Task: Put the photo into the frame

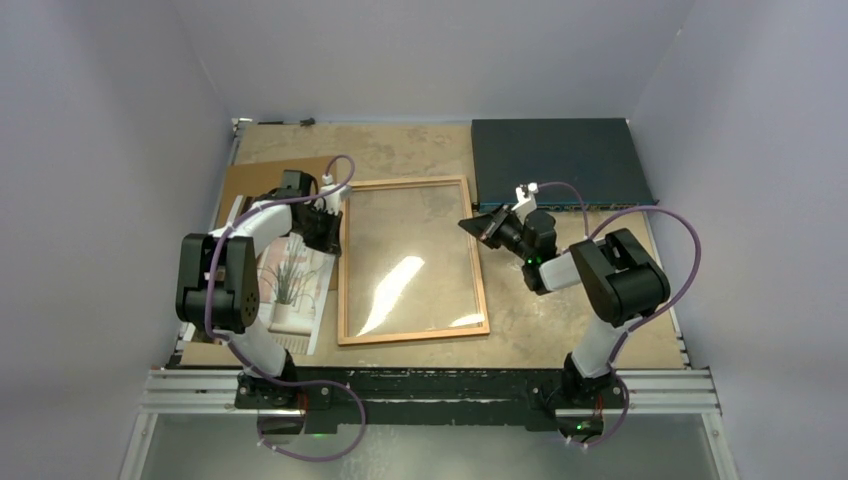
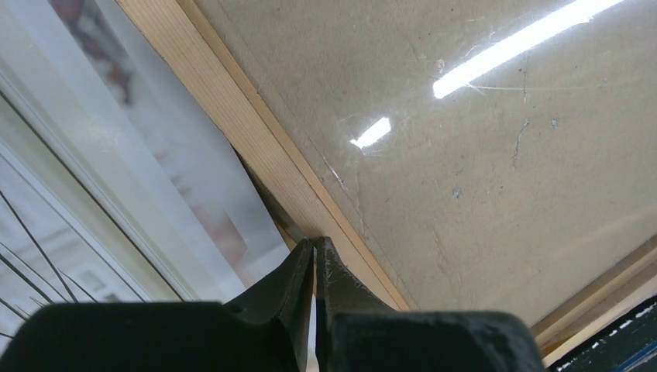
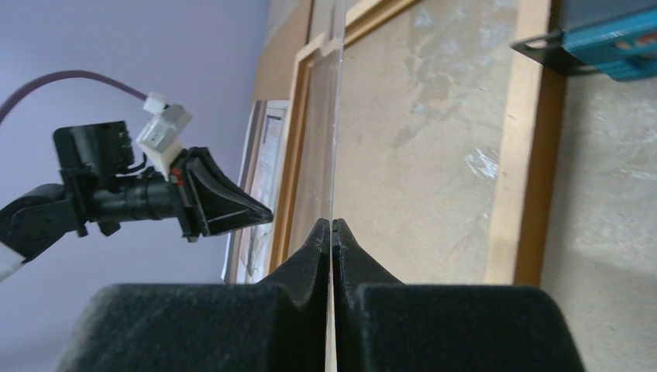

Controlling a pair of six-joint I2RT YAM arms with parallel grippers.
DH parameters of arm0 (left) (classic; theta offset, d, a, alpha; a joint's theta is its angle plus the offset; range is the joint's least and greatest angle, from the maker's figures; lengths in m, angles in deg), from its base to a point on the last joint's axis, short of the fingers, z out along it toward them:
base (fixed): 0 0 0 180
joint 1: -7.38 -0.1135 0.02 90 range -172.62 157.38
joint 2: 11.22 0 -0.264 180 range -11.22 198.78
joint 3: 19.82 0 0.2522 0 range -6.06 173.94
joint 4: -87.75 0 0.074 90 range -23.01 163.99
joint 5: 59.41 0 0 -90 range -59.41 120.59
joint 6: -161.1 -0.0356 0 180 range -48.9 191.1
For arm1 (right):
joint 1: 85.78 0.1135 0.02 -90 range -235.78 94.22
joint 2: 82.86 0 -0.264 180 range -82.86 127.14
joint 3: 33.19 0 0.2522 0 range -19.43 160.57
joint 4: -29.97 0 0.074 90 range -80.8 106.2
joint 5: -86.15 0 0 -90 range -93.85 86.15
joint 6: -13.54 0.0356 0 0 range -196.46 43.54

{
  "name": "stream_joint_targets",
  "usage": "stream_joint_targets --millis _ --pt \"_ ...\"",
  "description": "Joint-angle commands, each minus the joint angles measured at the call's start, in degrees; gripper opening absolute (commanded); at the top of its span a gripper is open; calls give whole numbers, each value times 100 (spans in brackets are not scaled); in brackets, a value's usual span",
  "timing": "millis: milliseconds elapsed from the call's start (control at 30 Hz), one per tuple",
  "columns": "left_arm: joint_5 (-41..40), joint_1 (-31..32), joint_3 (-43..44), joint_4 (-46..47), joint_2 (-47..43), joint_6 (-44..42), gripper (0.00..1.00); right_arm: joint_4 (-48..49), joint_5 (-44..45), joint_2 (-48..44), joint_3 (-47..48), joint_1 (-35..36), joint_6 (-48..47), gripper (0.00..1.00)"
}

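Observation:
The orange-brown frame [image 1: 412, 337] lies flat in the middle of the table. My right gripper [image 1: 478, 226] is at its right rail and is shut on the edge of the clear glass pane [image 1: 410, 260]. In the right wrist view the pane [image 3: 319, 155] runs edge-on out of my jaws [image 3: 332, 225], above the frame [image 3: 523, 155]. The photo [image 1: 295, 280] lies face up left of the frame, partly under my left arm. My left gripper [image 1: 337, 222] is shut, with its tips [image 2: 314, 244] on the frame's left rail [image 2: 248, 139] beside the photo [image 2: 155, 178].
A plain brown backing board [image 1: 258, 180] lies at the back left under the left arm. A dark blue flat box [image 1: 560, 160] sits at the back right, close to the frame's far right corner. Grey walls enclose the table on three sides.

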Motion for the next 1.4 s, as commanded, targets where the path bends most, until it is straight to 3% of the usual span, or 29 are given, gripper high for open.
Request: stream_joint_targets --millis 0,267,767,1167,1367 --pt "-47 29 -99 188 86 -12 2 634 -90 -261 25 74 -110 0" --pt "-59 29 -146 206 110 -46 1 883 -242 -27 215 165 51 0" --pt "-21 37 -193 242 134 -40 0 699 -230 -503 268 371 276 0" --pt "-4 45 -198 205 125 -107 0 1253 -190 52 192 529 863 0" --pt "45 54 -184 159 91 -110 0 1474 -204 -103 167 534 1432 0"
